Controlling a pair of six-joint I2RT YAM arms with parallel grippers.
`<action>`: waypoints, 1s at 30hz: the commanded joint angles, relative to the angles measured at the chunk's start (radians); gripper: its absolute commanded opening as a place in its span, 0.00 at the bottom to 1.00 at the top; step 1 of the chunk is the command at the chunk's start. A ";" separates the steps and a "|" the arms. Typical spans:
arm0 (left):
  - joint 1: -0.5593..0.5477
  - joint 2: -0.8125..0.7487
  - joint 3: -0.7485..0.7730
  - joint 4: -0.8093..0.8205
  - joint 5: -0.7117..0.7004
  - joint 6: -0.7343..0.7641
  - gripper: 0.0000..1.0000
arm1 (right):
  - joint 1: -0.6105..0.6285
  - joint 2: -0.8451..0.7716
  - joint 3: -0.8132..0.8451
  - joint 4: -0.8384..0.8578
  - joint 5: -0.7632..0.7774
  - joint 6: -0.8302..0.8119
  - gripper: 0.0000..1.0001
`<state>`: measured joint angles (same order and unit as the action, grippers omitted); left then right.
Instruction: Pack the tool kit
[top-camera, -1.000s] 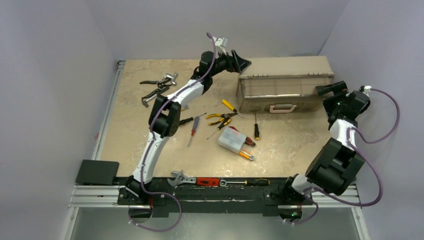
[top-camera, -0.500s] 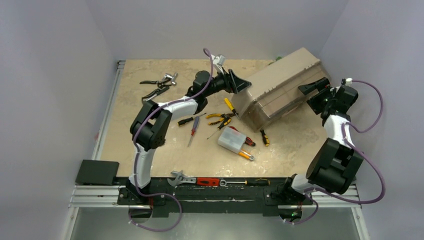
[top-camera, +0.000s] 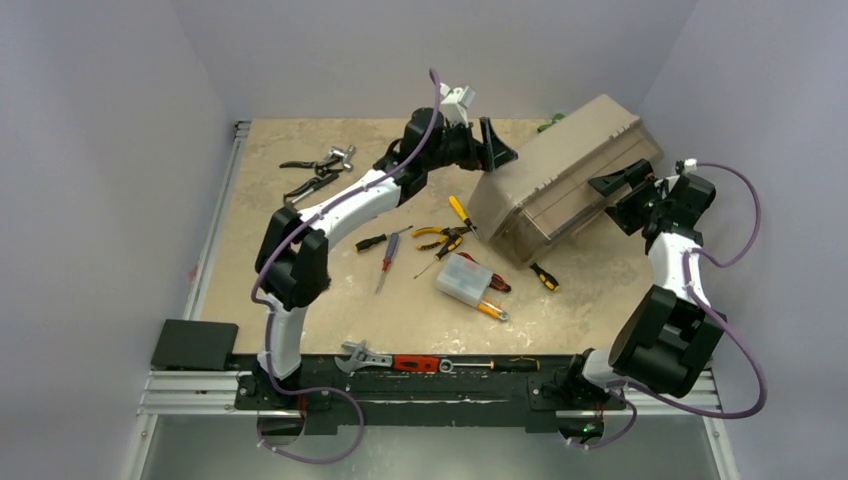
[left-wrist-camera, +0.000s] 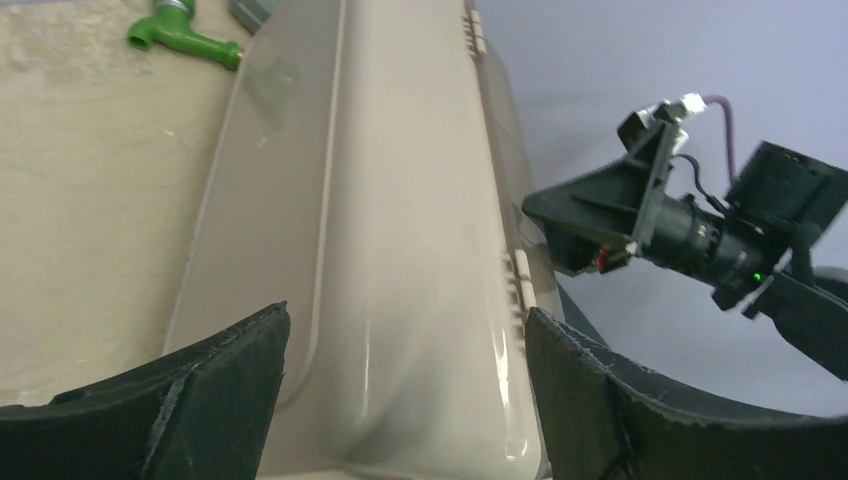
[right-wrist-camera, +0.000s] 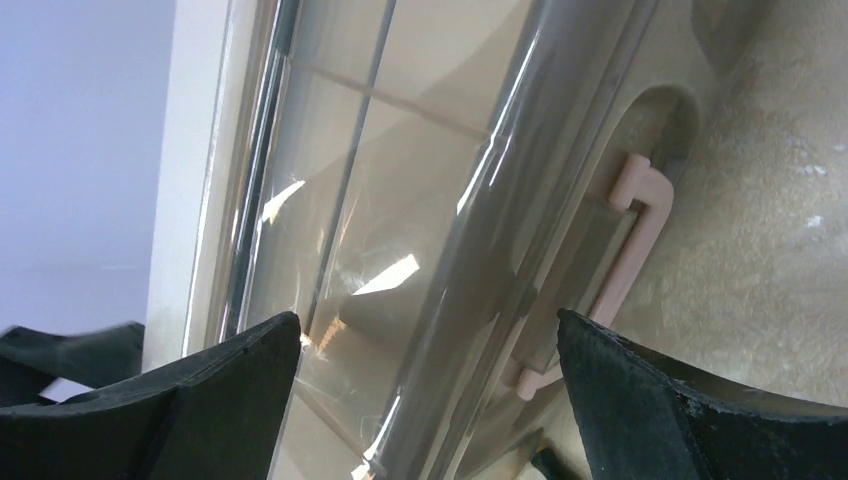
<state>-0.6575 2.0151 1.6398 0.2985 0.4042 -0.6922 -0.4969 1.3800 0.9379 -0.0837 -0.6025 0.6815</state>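
Top external view: toolbox (top-camera: 560, 175) lies skewed, upper right, near the right edge of the counter (top-camera: 600, 290). Left gripper (top-camera: 497, 147) and right gripper (top-camera: 612, 180), both spread apart, flank its ends. Bare surface lower right.

Your toolbox (left-wrist-camera: 400, 250) is smooth beige plastic with a soft gloss. Its smoky translucent lid (right-wrist-camera: 400, 200) throws bright reflections. At three o'clock in the right wrist view, the pinkish handle (right-wrist-camera: 612, 275) looks like matt plastic. The table (top-camera: 580, 300) is matt and mottled, like stone. Your left gripper (left-wrist-camera: 403, 330) has black fingers (left-wrist-camera: 200, 400), matt and rough-edged.
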 joint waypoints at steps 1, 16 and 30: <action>-0.006 0.097 0.301 -0.523 -0.128 0.124 0.86 | -0.002 -0.030 0.011 -0.062 -0.011 -0.044 0.99; 0.074 0.319 0.456 -0.578 0.120 -0.029 0.79 | 0.089 -0.009 0.045 0.000 -0.058 0.047 0.88; 0.209 0.355 0.301 -0.544 0.194 -0.039 0.37 | 0.374 0.133 0.355 -0.055 0.070 0.068 0.76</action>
<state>-0.4507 2.3047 2.0003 -0.0956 0.5770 -0.7906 -0.1925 1.4776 1.2194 -0.1654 -0.5247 0.7200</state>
